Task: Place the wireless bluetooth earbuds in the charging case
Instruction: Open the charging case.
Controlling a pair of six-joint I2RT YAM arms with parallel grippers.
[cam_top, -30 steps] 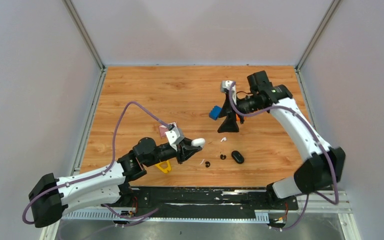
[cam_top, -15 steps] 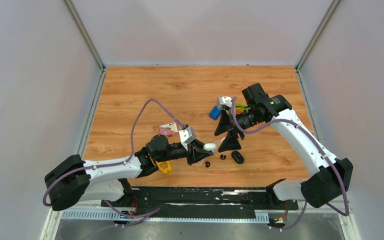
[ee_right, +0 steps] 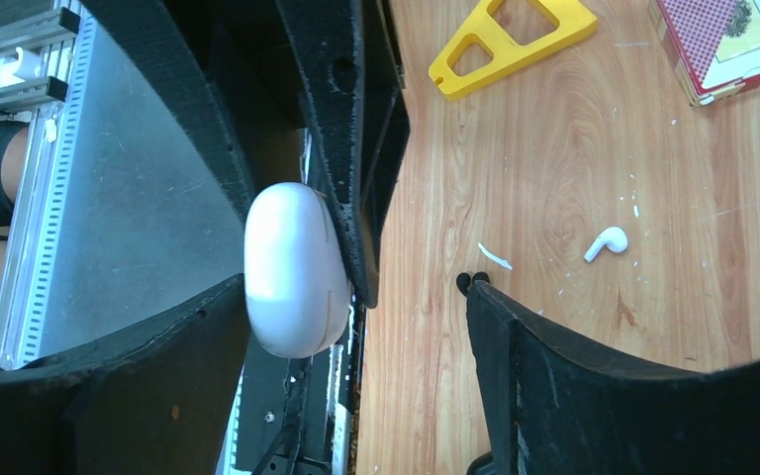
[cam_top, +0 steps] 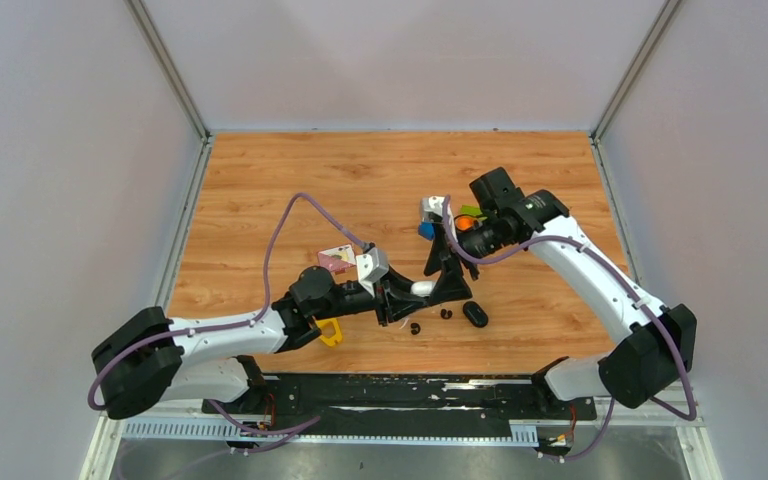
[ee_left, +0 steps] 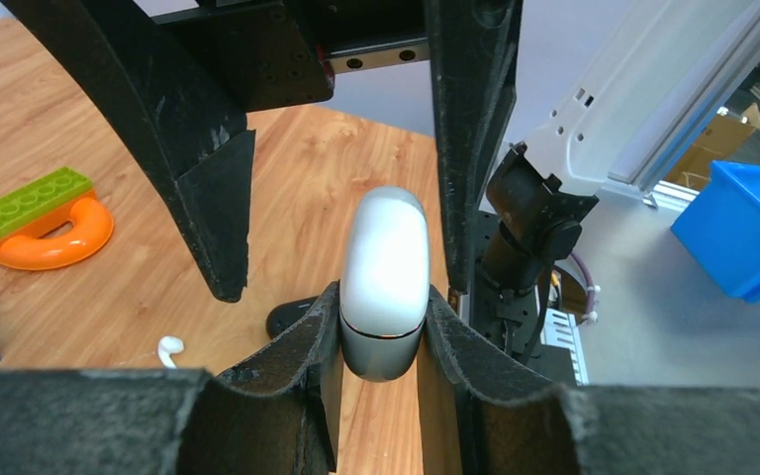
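My left gripper (cam_top: 407,296) is shut on the closed white charging case (cam_top: 423,289) and holds it above the table; the case also shows in the left wrist view (ee_left: 386,272). My right gripper (cam_top: 446,278) is open, its jaws straddling the case (ee_right: 295,269); I cannot tell whether they touch it. One white earbud (ee_right: 609,240) lies on the wood, also seen in the left wrist view (ee_left: 168,348). Two black earbuds (cam_top: 416,328) (cam_top: 447,314) lie near the front edge. The other white earbud is hidden.
A black oval case (cam_top: 475,314) lies right of the black buds. A yellow triangle (cam_top: 329,332), a card box (cam_top: 336,260), an orange ring with a green block (ee_left: 49,213) and a blue block (cam_top: 426,229) lie around. A white sliver (ee_right: 495,257) lies on the wood.
My right gripper has come toward the front edge until its open jaws sit around the case. My left gripper carried the case a little to the right.
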